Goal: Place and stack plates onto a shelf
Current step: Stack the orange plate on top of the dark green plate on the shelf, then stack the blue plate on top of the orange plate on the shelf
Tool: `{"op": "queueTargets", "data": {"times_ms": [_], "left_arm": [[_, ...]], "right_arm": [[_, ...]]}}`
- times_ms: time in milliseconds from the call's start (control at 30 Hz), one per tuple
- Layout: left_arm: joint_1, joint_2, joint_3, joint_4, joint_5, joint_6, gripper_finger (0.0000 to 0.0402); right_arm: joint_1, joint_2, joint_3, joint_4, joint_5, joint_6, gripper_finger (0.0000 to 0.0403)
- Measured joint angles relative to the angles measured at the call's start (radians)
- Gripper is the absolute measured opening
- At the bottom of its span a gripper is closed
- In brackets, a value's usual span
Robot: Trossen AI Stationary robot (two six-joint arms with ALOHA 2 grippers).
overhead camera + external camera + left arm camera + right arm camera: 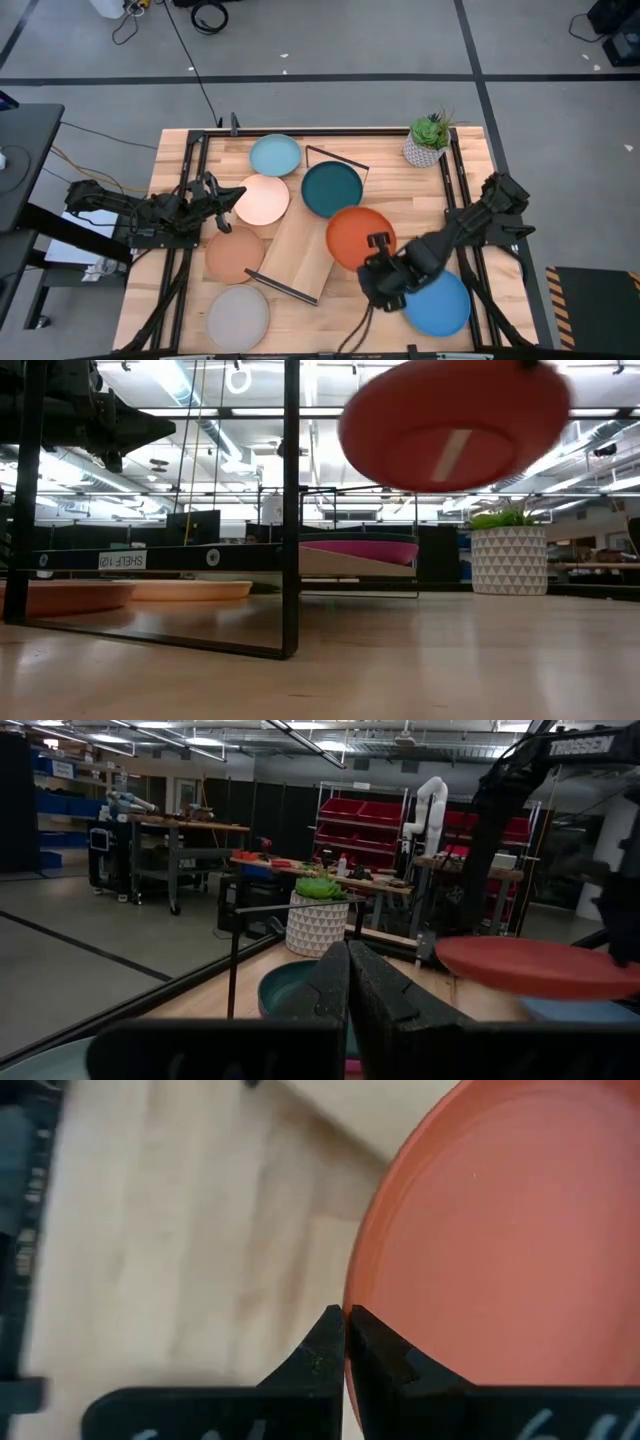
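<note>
A: So, what sits nearest the front edge of the table [470,150]?

B: The grey plate [238,317] on the left and the bright blue plate [440,303] on the right, both lying flat on the wood. Just over the bright blue one's inner side is the right gripper [378,256], its fingers pinched on the rim of the orange plate [358,236]. The right wrist view shows the two tips pressed together right at that rim.

A: Is the orange plate on the table?

B: No. In the low view it hangs in the air, tilted, its underside showing.

A: And the shelf?

B: The shelf [297,255] lies at an angle in the middle, one wire end by the grey plate, the other up by the teal plate [331,189]. The orange plate is over its right edge. A magenta plate [365,549] shows on the shelf in the low view.

A: The left side?

B: The tan plate [234,254] lies left of the shelf, the cream plate [262,199] beyond it. The left gripper [233,193] waits over the cream plate's edge, fingers pressed together, holding nothing.

A: Farthest back?

B: The light blue plate [274,154], touching the cream one, and a white plant pot [426,146] in the far right corner.
</note>
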Motion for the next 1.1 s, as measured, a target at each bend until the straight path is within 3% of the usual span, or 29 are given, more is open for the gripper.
{"op": "queueTargets", "data": {"times_ms": [167, 400, 767, 933, 1100], "left_arm": [[0.0, 0.0, 0.0, 0.0, 0.0, 0.0, 0.0009], [0.0, 0.0, 0.0, 0.0, 0.0, 0.0, 0.0009], [0.0, 0.0, 0.0, 0.0, 0.0, 0.0, 0.0009], [0.0, 0.0, 0.0, 0.0, 0.0, 0.0, 0.0009], [0.0, 0.0, 0.0, 0.0, 0.0, 0.0, 0.0009]], "right_arm": [[-0.113, -0.002, 0.001, 0.022, 0.087, -0.196, 0.0014], [-0.281, -0.002, -0.035, 0.232, 0.081, -0.411, 0.0014], [-0.462, -0.001, -0.224, 0.347, 0.014, -0.462, 0.002], [-0.494, 0.0, -0.238, 0.411, -0.062, -0.459, 0.0047], [-0.489, 0.0, -0.2, 0.372, -0.055, -0.458, 0.0075]]}}
